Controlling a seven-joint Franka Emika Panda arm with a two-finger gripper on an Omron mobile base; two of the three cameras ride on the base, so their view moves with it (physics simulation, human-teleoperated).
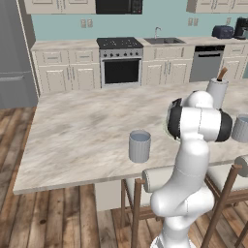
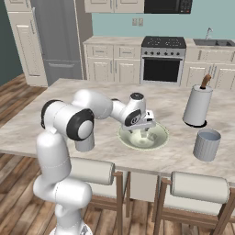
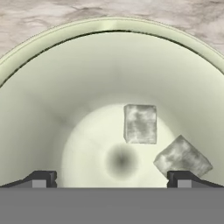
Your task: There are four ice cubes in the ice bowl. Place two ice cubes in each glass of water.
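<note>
The end effector [image 2: 143, 130] hangs inside the ice bowl [image 2: 158, 140], jaws wide apart and empty. That spread suits straddling one of two ice cubes [image 3: 140, 124] visible below.

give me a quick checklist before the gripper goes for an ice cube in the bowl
1. Gripper jaws open: ok.
2. Gripper over the ice bowl: ok, it hangs inside the rim.
3. Ice cubes in reach: ok, the upper ice cube and the tilted ice cube lie on the bowl floor.
4. A cube centred between the fingertips: not ok, both sit right of centre.
5. Glasses upright: ok, the right glass and the left glass stand on the counter.
</note>
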